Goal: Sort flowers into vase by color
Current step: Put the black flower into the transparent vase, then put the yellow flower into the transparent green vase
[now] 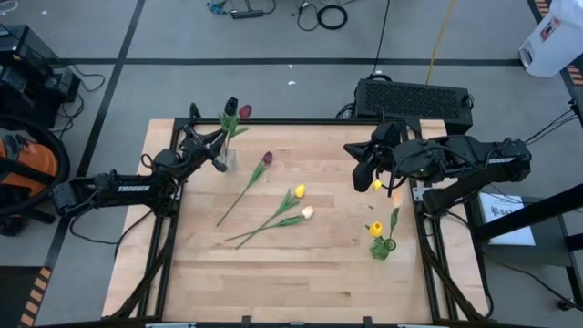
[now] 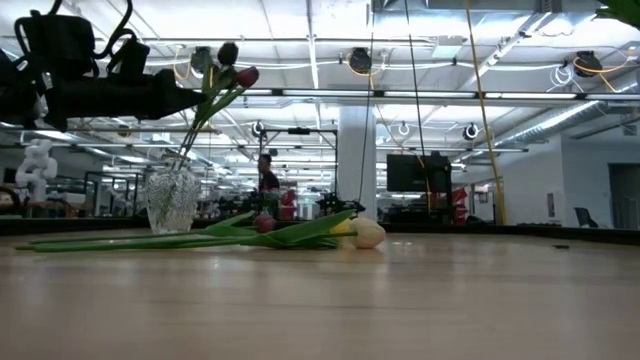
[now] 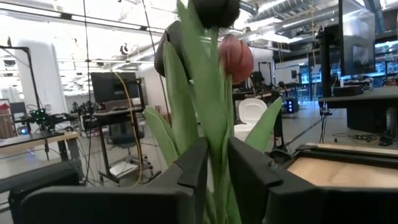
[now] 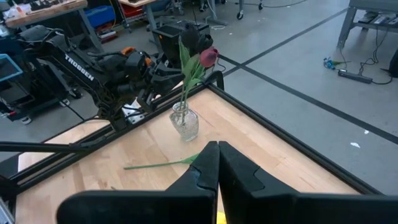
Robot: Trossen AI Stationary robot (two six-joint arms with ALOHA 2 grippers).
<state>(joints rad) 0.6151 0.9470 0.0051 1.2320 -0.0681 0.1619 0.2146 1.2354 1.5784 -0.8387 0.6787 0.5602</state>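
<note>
Your left gripper (image 1: pixel 219 153), fingers slightly parted round tulip stems (image 3: pixel 214 155) in glass vase (image 1: pixel 226 160) nr bench's far-left corner. 3 flowers (image 1: pixel 273 200) lie mid-bench. Right gripper (image 1: pixel 362 178) pressed shut, nr right edge.

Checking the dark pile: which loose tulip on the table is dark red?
The dark red tulip lying nearest the glass vase; the other two loose ones are yellow and cream.

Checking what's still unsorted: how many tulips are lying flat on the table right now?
3: a dark red tulip nearest the glass vase, then a yellow one and a cream one mid-table. The right arm could hide more.
</note>
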